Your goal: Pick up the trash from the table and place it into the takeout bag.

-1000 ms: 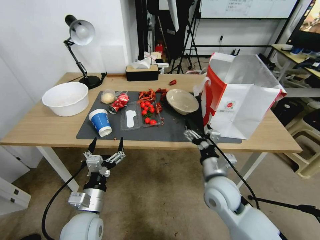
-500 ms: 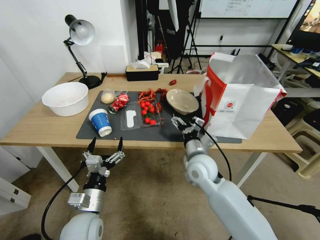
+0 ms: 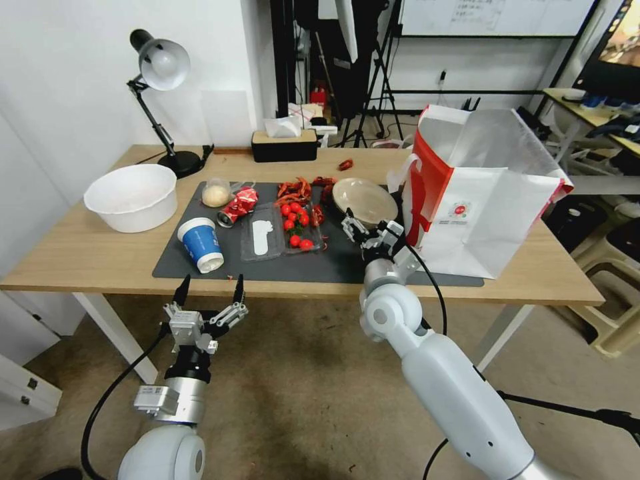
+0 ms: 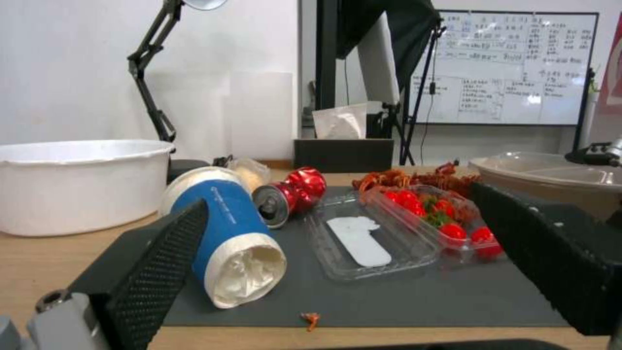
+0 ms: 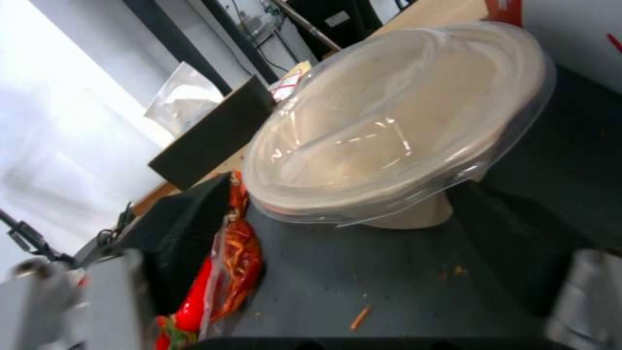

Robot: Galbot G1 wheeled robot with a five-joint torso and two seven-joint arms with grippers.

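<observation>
The trash lies on the table's point(image 3: 80, 257) dark mat. A blue paper cup point(image 3: 200, 243) point(image 4: 227, 228) is tipped on its side, beside a crushed red can point(image 3: 238, 205) point(image 4: 288, 194) and a bagged bun point(image 3: 215, 195). A beige shallow bowl point(image 3: 363, 198) point(image 5: 395, 126) under a clear lid sits tilted. My right gripper point(image 3: 370, 227) point(image 5: 350, 253) is open just in front of the bowl, one finger to each side, not touching it. My left gripper point(image 3: 208, 287) point(image 4: 350, 272) hangs open in front of the table's front edge, facing the blue cup. The takeout bag point(image 3: 480, 193) stands open at the right.
A large white bowl point(image 3: 131, 197) stands at the left. A clear tray of cherry tomatoes point(image 3: 300, 227) with its open lid point(image 3: 261, 239) lies mid-mat, with red scraps point(image 3: 300, 189) behind it. A desk lamp point(image 3: 160, 67) and a black tissue box point(image 3: 285, 145) stand along the back edge.
My right arm has swung left and forward from the bag's front corner to the beige bowl, its gripper starting to close. The left gripper has hardly moved.
</observation>
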